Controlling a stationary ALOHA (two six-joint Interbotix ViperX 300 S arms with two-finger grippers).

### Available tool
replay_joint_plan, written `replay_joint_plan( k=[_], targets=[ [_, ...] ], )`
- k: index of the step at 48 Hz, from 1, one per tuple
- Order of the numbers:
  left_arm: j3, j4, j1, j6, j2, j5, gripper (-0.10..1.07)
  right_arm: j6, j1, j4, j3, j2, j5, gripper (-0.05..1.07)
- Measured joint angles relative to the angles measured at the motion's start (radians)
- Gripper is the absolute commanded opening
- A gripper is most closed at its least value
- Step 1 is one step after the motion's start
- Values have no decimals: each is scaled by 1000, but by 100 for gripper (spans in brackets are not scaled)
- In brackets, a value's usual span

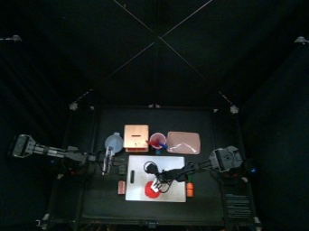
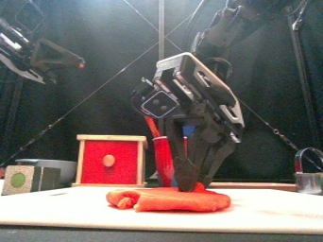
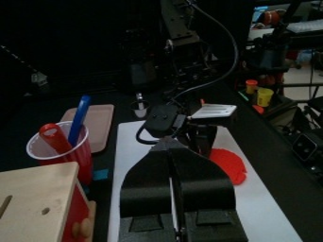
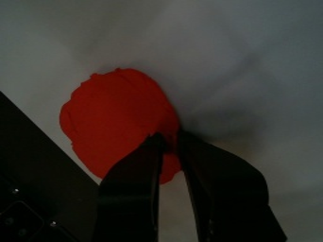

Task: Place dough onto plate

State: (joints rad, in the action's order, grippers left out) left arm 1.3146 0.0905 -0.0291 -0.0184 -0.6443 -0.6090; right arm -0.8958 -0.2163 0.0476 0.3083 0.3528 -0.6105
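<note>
The red dough (image 1: 154,188) lies flat on the white board (image 1: 169,168) at the table's front; it also shows in the front view (image 2: 171,199) and the right wrist view (image 4: 116,118). My right gripper (image 1: 164,180) points down onto it (image 2: 187,181). Its jaws are pinched close together on the dough's edge (image 4: 171,153). The dough rests on the board. The pale pink plate (image 1: 183,141) sits behind the board, to the right. My left gripper (image 1: 107,165) rests left of the board, its jaws together and empty (image 3: 177,194).
An orange-tan block (image 1: 136,135) and a dark red cup (image 1: 157,140) stand behind the board, left of the plate. In the front view a red box (image 2: 111,159) and a grey box (image 2: 25,177) stand at the left, a metal thing (image 2: 309,175) at the right.
</note>
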Motion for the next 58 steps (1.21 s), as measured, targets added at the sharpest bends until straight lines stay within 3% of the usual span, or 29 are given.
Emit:
replay_joint_plan(
  k=[11, 24, 58],
  targets=[
    [3, 0, 0, 0, -6, 0, 2, -3, -6, -49, 2, -35, -8, 54],
    [5, 0, 3, 2, -9, -2, 2, -2, 2, -75, 18, -144, -35, 54],
    [12, 0, 9, 2, -9, 0, 2, 0, 118, -209, 110, -382, -279, 54]
  ],
)
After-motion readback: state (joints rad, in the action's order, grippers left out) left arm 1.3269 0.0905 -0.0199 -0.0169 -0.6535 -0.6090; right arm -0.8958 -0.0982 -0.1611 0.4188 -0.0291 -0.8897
